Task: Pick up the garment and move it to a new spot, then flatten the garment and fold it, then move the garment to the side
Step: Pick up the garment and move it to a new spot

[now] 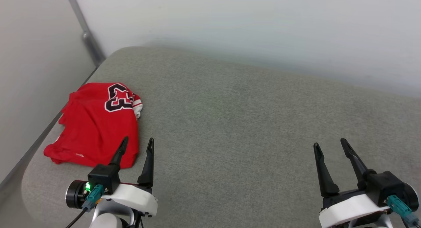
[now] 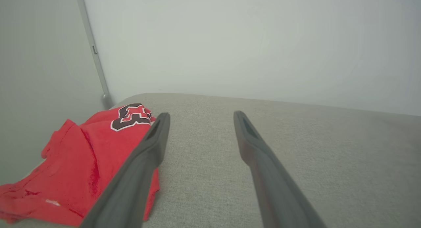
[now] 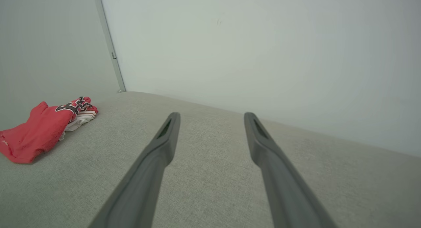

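Both arms low, fingers forward. Left gripper (image 1: 138, 141) wide, empty, at red garment (image 1: 93, 129) edge; right gripper (image 1: 329, 143) wide, empty, well apart over grey cushion (image 1: 230, 116).

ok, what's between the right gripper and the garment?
Head view: bare grey cushion from the right gripper, then the open left gripper at the garment's edge.
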